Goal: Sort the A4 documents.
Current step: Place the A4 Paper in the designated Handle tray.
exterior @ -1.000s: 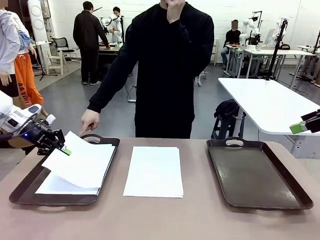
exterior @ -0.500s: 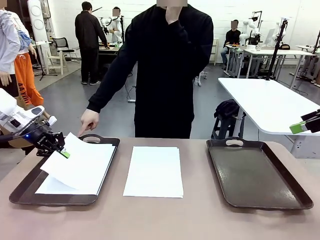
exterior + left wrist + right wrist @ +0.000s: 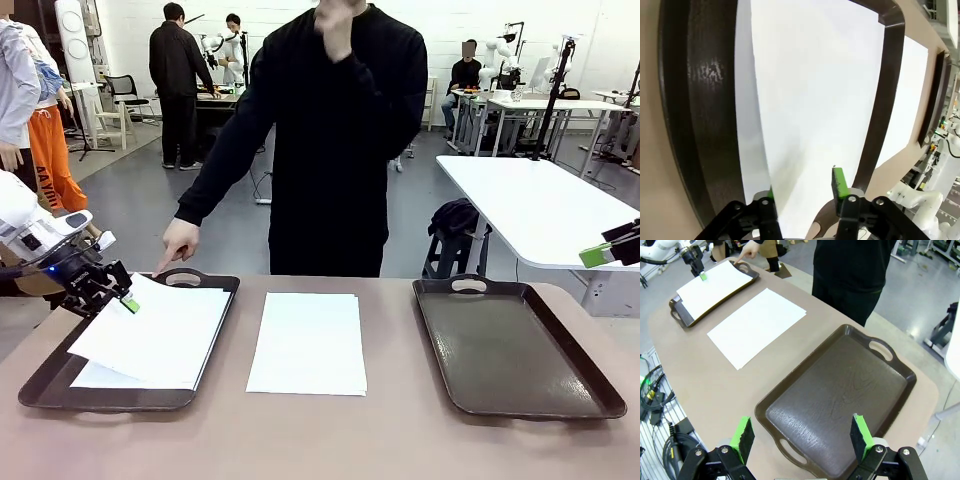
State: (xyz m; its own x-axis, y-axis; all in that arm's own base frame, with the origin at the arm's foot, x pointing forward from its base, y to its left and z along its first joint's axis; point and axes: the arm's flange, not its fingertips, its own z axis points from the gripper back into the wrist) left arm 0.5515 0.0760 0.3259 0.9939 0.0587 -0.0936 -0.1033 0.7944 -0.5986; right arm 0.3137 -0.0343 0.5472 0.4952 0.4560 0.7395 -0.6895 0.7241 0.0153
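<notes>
While left gripper (image 3: 804, 184) and right gripper (image 3: 802, 434) jaws gape, thin white sheets (image 3: 150, 335) cover a glossy tray (image 3: 47, 383).

A tan table (image 3: 400, 440) carries a left tray (image 3: 100, 401) by its left edge and a right tray (image 3: 510, 350) by its right. A4 documents (image 3: 308, 342) lie at mid-table between them.

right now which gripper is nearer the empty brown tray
Right. The right gripper hangs open over the empty tray, near its robot-side end; the left gripper is far off at the other tray, at the top sheet's edge.
</notes>
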